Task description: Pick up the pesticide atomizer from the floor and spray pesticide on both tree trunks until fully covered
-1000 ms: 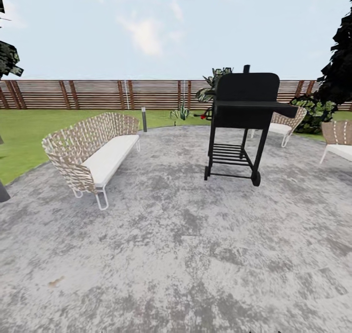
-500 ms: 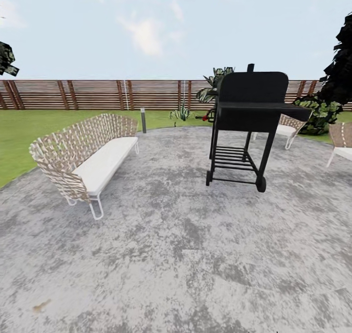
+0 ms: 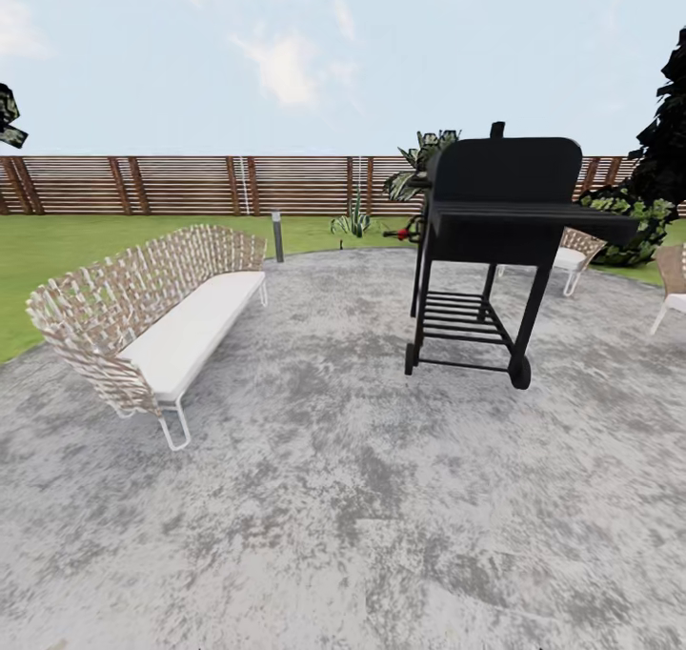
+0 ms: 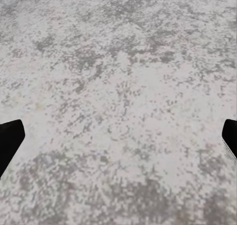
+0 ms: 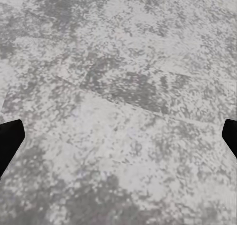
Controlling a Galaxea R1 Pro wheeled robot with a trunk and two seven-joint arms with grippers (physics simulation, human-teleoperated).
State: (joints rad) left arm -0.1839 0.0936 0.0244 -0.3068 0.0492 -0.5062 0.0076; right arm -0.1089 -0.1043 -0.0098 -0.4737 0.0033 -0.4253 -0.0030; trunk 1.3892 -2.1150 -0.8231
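Head view, left to right: a green lawn runs to a brown slatted wooden fence; a woven wicker bench with a white cushion stands on the mottled grey stone patio; right of centre is a black wheeled barbecue grill, then a pale wicker chair and a dark cone-shaped cypress.

The small pesticide atomizer cannot be made out among these things, and no pale mottled trunk can be picked out either, so the step in hand reads as driving and searching.

Doing it well probably means scanning the floor low and slowly.

The widest open lane lies between bench and grill; the grill's wheels and side shelf are the edges to clear.

The left gripper and right gripper hang over bare stone, fingertips spread wide, holding nothing.
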